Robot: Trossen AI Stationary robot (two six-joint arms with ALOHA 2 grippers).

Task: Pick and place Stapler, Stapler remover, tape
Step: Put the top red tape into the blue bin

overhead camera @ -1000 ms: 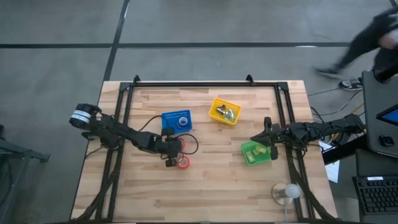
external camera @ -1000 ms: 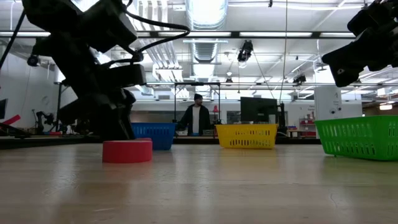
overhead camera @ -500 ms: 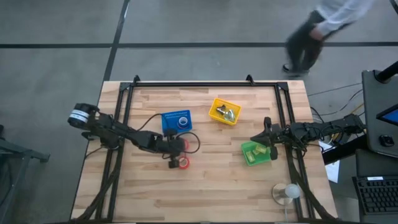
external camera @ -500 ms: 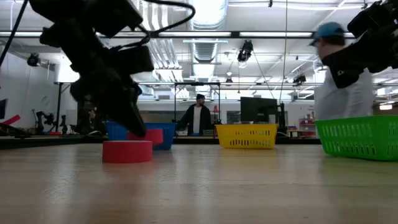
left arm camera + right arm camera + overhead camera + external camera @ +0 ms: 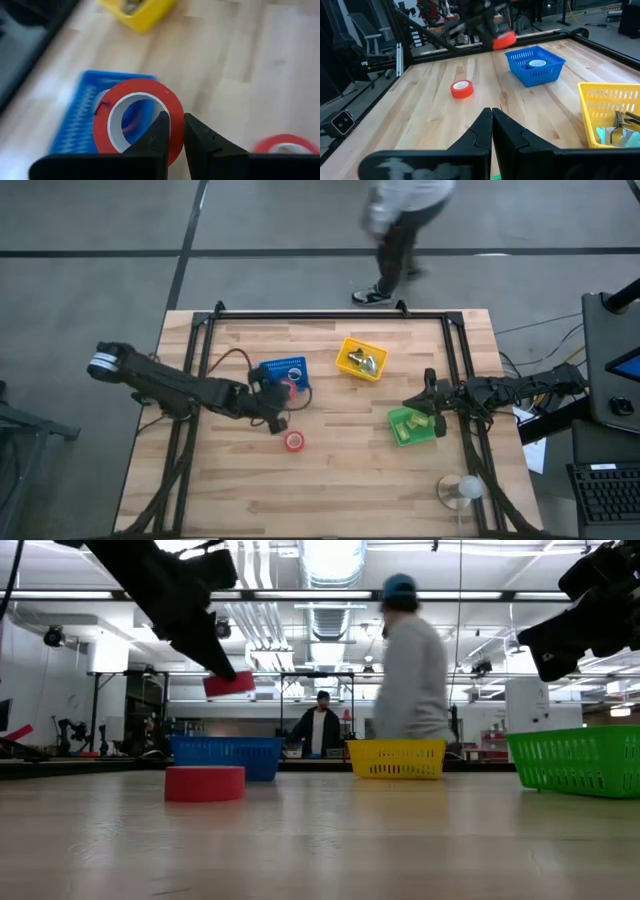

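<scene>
A glossy red ring-shaped tape roll with a pale core [image 5: 137, 120] has its wall pinched between the left gripper [image 5: 172, 131] jaws, lifted over the blue plastic mesh basket [image 5: 283, 372], while the low view shows it clear of the pale wooden surface [image 5: 330, 480], where a second red roll [image 5: 294, 441] lies flat near the middle.

- A person [image 5: 405, 220] walks past the worktop's [image 5: 330, 480] far edge, well beyond both grippers.
- A second person [image 5: 321, 727] stands farther back.
</scene>
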